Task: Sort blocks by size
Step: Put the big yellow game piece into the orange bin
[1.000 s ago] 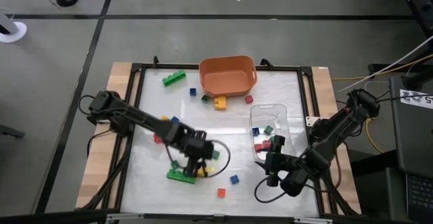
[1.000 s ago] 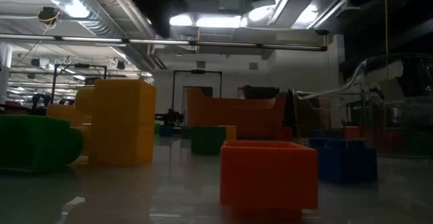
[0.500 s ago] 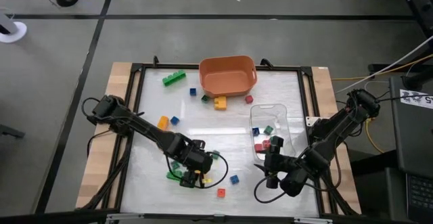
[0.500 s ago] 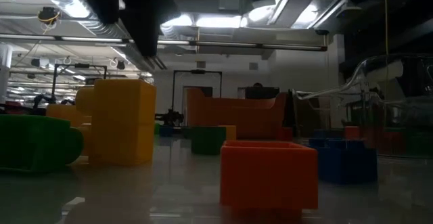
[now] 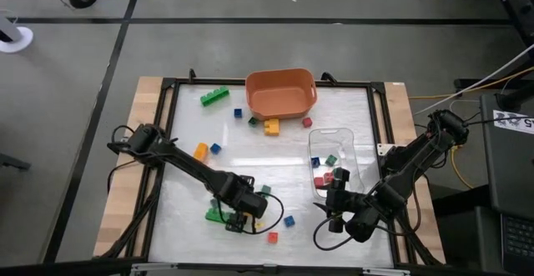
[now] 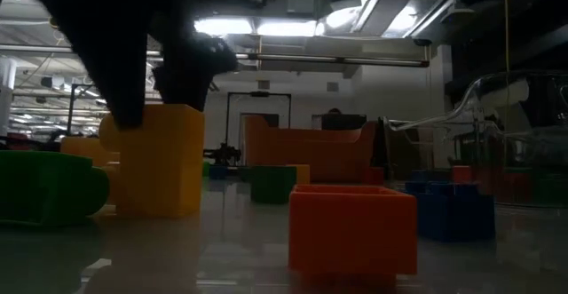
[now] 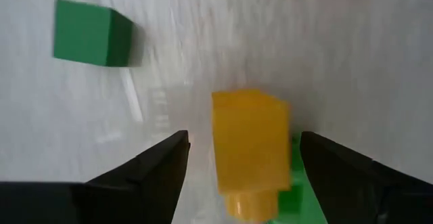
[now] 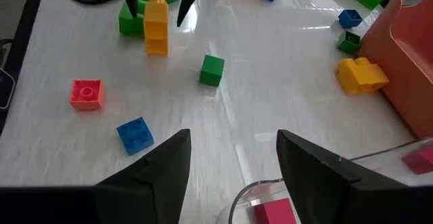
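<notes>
Now I see the left gripper (image 5: 243, 219) low at the table's front, fingers (image 7: 152, 173) spread wide — a yellow brick (image 7: 252, 149) stands between them, not gripped, just beside a green brick (image 5: 217, 216). Other blocks lie scattered: red cube (image 8: 86, 93), blue cube (image 8: 135, 135), green cube (image 8: 212, 70). Right gripper (image 8: 233, 160) waits by the clear tray (image 5: 332, 143), approx. half open, holding nothing. Orange bin (image 5: 281, 92) sits at the far edge.

Left arm runs from the left edge of the high view down toward bottom centre, wrist bent low. Left gripper (image 5: 242, 220) sits lower centre, fingers (image 7: 159, 166) spread wide. Right arm folds in from the right edge; right gripper (image 5: 333, 208) lower right, fingers (image 8: 308, 166) parted.
</notes>
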Controlling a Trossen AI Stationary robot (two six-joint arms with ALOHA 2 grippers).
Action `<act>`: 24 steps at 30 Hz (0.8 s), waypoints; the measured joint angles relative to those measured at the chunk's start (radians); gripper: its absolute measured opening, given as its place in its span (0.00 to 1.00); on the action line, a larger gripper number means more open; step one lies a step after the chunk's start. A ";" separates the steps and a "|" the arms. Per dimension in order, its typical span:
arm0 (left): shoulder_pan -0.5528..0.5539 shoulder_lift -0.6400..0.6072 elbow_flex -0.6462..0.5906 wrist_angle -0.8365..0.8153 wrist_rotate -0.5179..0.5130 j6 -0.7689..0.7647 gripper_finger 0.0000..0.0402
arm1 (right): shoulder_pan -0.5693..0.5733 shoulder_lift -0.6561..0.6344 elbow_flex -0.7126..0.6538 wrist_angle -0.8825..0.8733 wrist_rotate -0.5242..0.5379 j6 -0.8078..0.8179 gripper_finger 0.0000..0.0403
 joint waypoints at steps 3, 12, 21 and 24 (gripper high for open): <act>0.004 0.026 0.000 0.000 0.000 0.000 0.63 | 0.000 0.000 0.000 0.000 0.000 0.000 0.55; 0.025 0.014 0.000 -0.003 0.003 0.047 0.28 | 0.000 0.000 0.000 0.000 0.000 0.000 0.55; 0.171 -0.122 0.000 -0.019 -0.001 0.123 0.28 | 0.000 0.000 0.000 -0.004 0.000 -0.003 0.55; 0.257 -0.181 0.000 -0.009 -0.036 0.201 0.28 | 0.000 0.000 0.000 -0.003 0.000 -0.003 0.55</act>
